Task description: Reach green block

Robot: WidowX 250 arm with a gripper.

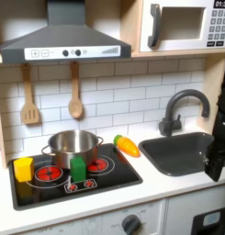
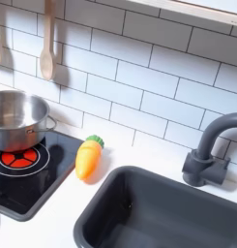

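The green block [image 1: 78,169] stands upright on the near part of the stovetop [image 1: 114,176] in the first exterior view, between the two red burners, just in front of the steel pot [image 1: 72,144]. A yellow block [image 1: 24,168] sits at the stove's left end, well apart from it, and a toy carrot [image 1: 128,145] lies to the right of the pot. My gripper [image 1: 218,158] hangs at the first exterior view's right edge, beside the sink [image 1: 178,151]; it is dark and cropped, so I cannot tell whether it is open or closed. I judge the block light, stiff and smooth; I would pinch its flat sides near the top. In the second exterior view the carrot lies on the counter [image 2: 130,145] between stove and sink, near the sink's back-left corner.
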